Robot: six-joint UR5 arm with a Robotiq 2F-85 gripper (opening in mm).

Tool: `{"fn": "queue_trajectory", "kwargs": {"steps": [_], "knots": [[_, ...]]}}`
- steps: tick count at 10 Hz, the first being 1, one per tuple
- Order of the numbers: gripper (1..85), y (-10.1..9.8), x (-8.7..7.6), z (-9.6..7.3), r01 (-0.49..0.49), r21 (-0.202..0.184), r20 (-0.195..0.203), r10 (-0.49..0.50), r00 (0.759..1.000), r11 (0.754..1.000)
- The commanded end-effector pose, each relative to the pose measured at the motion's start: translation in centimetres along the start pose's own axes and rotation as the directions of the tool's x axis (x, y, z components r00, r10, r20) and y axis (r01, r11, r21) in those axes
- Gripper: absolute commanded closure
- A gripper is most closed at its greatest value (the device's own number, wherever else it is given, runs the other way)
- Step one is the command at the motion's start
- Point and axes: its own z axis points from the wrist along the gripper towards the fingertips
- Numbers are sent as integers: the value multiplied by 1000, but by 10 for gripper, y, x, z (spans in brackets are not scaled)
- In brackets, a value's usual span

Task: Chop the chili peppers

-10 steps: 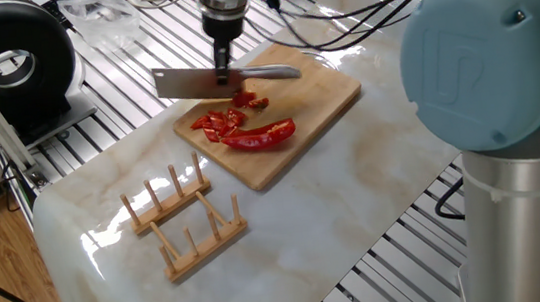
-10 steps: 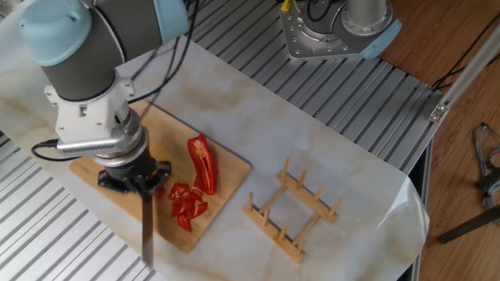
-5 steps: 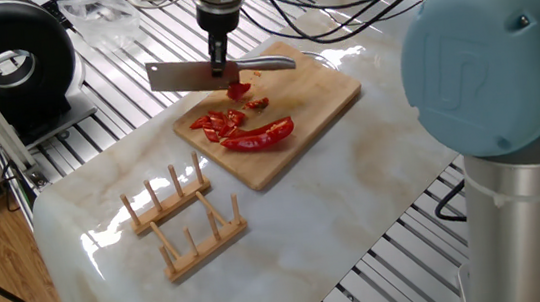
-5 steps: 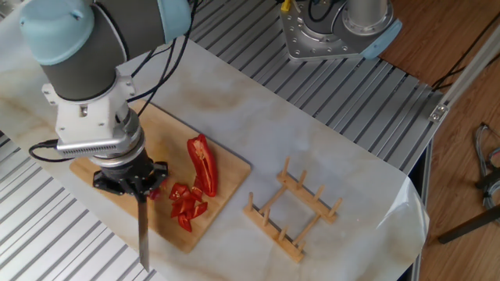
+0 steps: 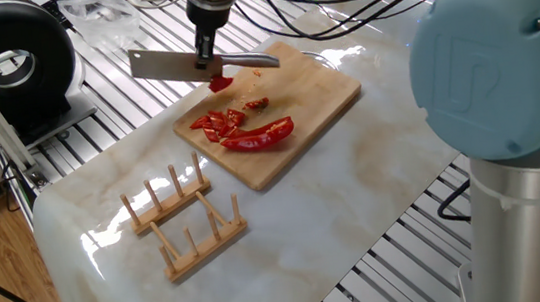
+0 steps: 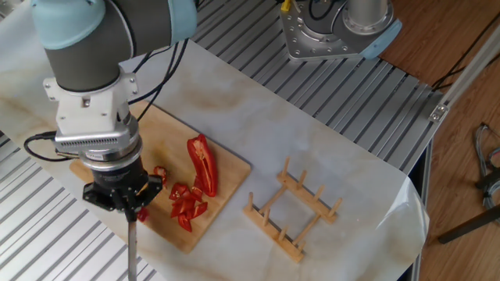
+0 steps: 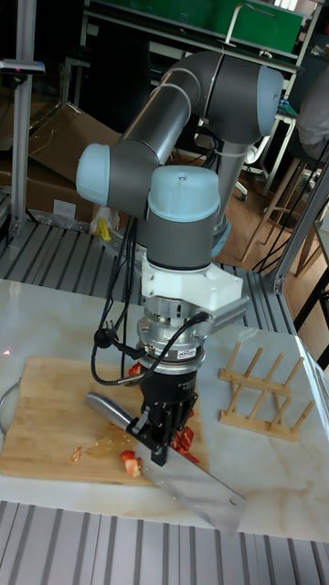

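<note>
My gripper [image 5: 205, 53] is shut on a cleaver-style knife [image 5: 167, 66], held level above the far left edge of the wooden cutting board [image 5: 319, 90]. A small red piece [image 5: 219, 81] clings under the blade. On the board lie one long curved chili pepper half [image 5: 262, 135] and a pile of cut chili bits [image 5: 221, 123], with a few loose bits [image 5: 258, 103] beside it. The other fixed view shows the gripper [image 6: 125, 201] at the board's edge, left of the half [image 6: 203, 162] and the bits [image 6: 186, 204]. The tall fixed view shows the gripper [image 7: 161, 437], the blade [image 7: 201, 483] and a loose bit [image 7: 132, 464].
A wooden slotted rack [image 5: 185, 218] stands on the marble top in front of the board. A black round device [image 5: 11, 60] and cables [image 5: 356, 11] lie at the back on the slatted metal frame. The arm's big blue joint [image 5: 491, 57] fills the right side.
The gripper has carried the knife a little to the left. A red piece has moved with the blade.
</note>
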Motion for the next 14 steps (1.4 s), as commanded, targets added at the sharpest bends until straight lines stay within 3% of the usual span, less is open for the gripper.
{"fn": "queue_trajectory", "kwargs": {"steps": [1, 2, 3, 4, 5, 6, 7, 8, 9, 10, 11, 12, 13, 14], "knots": [[843, 0, 34, -3, -40, -3, -110, 39, 993, 999], [843, -7, 64, -17, -42, 43, -230, 50, 972, 998], [843, -25, 83, -35, -11, 136, -313, 54, 948, 991], [843, -22, 77, -39, -51, 153, -288, 94, 953, 987], [843, 7, 52, -29, -156, 54, -184, 163, 969, 986], [843, 17, 56, -31, -230, 43, -206, 233, 950, 972], [843, -42, 67, -42, -1, 226, -253, 60, 966, 974], [843, -55, 64, -48, 63, 264, -262, 8, 965, 963], [843, 19, 56, -35, -273, 46, -207, 277, 938, 961], [843, 5, 50, -31, -216, 53, -174, 222, 959, 975], [843, 15, 40, -26, -255, 10, -134, 254, 958, 967], [843, -28, 52, -32, -82, 177, -180, 114, 977, 981], [843, -16, 65, -36, -161, 167, -230, 197, 953, 973], [843, -13, 45, -31, -151, 120, -158, 169, 973, 981]]}}
